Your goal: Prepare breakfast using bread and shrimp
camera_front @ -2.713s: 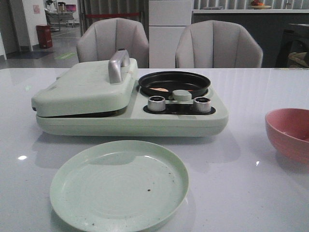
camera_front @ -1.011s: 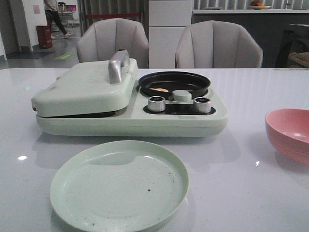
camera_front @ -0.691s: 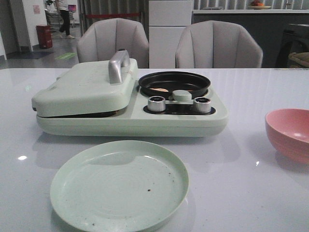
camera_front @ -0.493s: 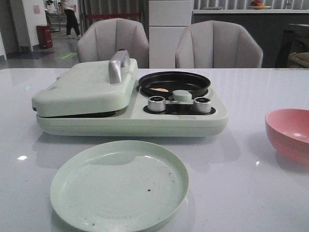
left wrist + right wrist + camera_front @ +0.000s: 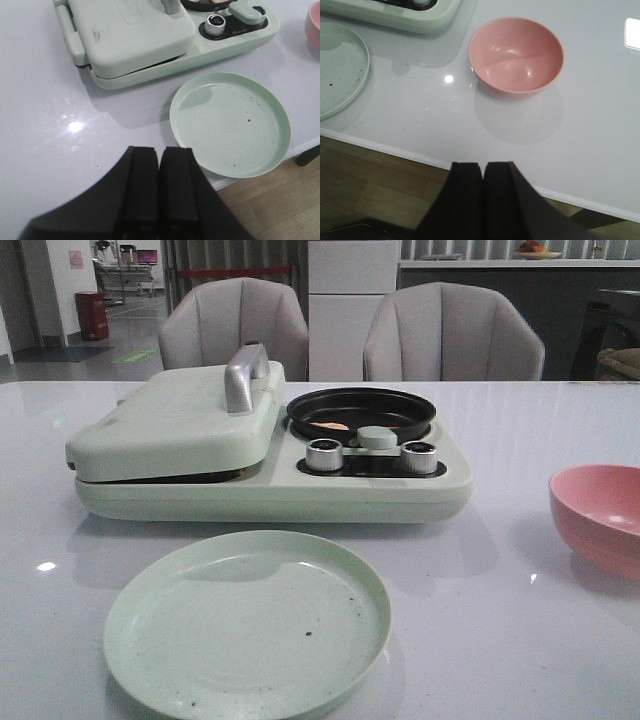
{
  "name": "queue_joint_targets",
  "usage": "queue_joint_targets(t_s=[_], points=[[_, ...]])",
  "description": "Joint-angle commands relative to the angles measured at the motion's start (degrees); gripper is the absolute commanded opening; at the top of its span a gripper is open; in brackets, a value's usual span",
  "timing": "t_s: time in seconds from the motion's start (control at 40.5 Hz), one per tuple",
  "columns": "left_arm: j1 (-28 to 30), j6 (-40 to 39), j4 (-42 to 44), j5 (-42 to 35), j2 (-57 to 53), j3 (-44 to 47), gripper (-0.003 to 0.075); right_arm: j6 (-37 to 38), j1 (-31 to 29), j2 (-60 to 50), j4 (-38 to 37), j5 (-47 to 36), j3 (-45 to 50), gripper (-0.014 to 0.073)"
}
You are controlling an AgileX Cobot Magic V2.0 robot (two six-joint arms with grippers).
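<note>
— Both jaws pressed together, holding nothing: left gripper (image 5: pixel 159 192) over the near table edge, right gripper (image 5: pixel 483 200) past the edge above the floor.

— And on the white table (image 5: pixel 560 640), biggest first?

— Pale green breakfast maker (image 5: pixel 270 445), lid (image 5: pixel 175 420) down. Then the green plate (image 5: pixel 247 625) in front, then the pink bowl (image 5: pixel 598 515) at right.

— Shrimp?

— Small orange-pink pieces (image 5: pixel 333 425) lie in the black pan (image 5: pixel 361 412). Bread isn't visible.
</note>
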Motion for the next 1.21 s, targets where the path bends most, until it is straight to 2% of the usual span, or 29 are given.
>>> queue_joint_targets(t_s=[0.0,0.197,0.296,0.592,0.913,1.184], points=[[-0.4,-0.6,-0.4,-3.9,0.1,-1.5,0.0101,0.0,0.0,0.5,-0.4,-4.2,-1.2,0.0017],[1.9,-0.4,-0.1,-4.0,-4.3,-1.2,0.0101,0.0,0.0,0.5,-0.4,-4.1,-1.2,0.0017],[4.3,0.0,4.5,-5.0,-8.2,-0.5,0.0101,0.0,0.0,0.5,-0.4,-4.1,-1.2,0.0017],[11.1,0.0,6.4,-25.7,-23.2,16.2,0.0102,0.0,0.0,0.5,-0.4,-4.1,-1.2,0.0017],[13.5,-0.7,4.5,-38.1,-31.1,29.2,0.0102,0.0,0.0,0.5,-0.4,-4.1,-1.2,0.0017],[19.2,-5.1,6.3,-38.0,-33.6,33.2,0.0102,0.0,0.0,0.5,-0.3,-4.1,-1.2,0.0017]])
